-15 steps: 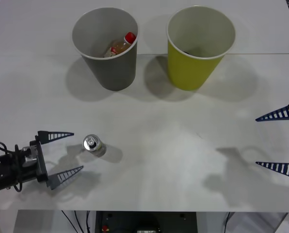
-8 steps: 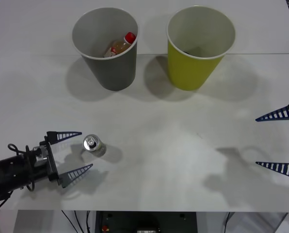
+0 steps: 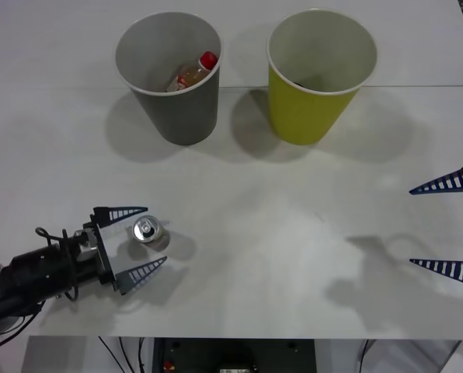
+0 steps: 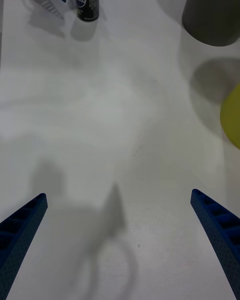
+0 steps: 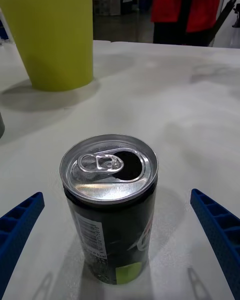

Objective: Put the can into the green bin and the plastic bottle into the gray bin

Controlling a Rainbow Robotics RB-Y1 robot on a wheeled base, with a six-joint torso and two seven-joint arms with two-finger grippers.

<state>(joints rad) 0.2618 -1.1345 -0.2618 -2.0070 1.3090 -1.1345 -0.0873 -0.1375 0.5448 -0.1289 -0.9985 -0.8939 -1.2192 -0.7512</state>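
- Left gripper (image 3: 139, 240): fingers spread, low at the near left of the table (image 3: 239, 256), one finger each side of the can (image 3: 147, 230), neither touching.
- Can: upright between those fingers, tab lifted and mouth open, so likely empty or part-full. Expect it light, with thin walls that dent and a smooth, slippery skin. Take it mid-body, squeeze gently, keep it level.
- Gray bin (image 3: 169, 76): far left of centre. The plastic bottle (image 3: 191, 72) already lies inside, red cap up against the wall.
- Green bin (image 3: 318, 74): just beside the gray one, upright; your drop target, well apart from the can.
- Right gripper (image 3: 446, 225): spread wide, idle at the right edge.
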